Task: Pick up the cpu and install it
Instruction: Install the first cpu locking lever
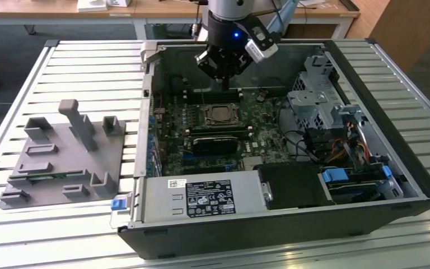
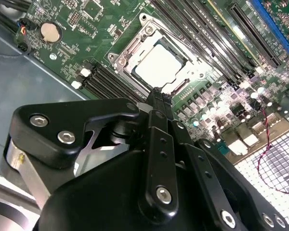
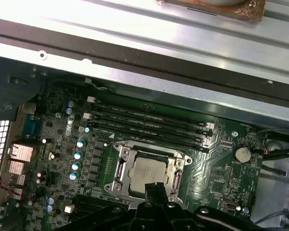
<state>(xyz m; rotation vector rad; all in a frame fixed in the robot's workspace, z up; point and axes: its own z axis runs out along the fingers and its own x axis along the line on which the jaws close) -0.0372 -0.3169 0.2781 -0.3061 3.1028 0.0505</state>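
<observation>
I hang over the open computer case [image 1: 290, 168], which lies on its side on the slatted surface [image 1: 73, 61] so its motherboard [image 1: 177, 120] faces up at me. The cpu [image 2: 160, 65] already sits flat in the socket frame [image 2: 119, 55] at the board's middle. My hand [image 2: 156, 96] hovers just above the socket, fingers pressed together, holding nothing. My own body cuts off the socket's near edge, so I cannot tell whether its lever is latched.

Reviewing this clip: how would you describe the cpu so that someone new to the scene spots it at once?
Start at the open computer case, then its green motherboard. Near the board's middle, the cpu lies inside a metal socket frame, beside long black memory slots. Its flat, shiny silver-grey square top is unlike anything around it.
</observation>
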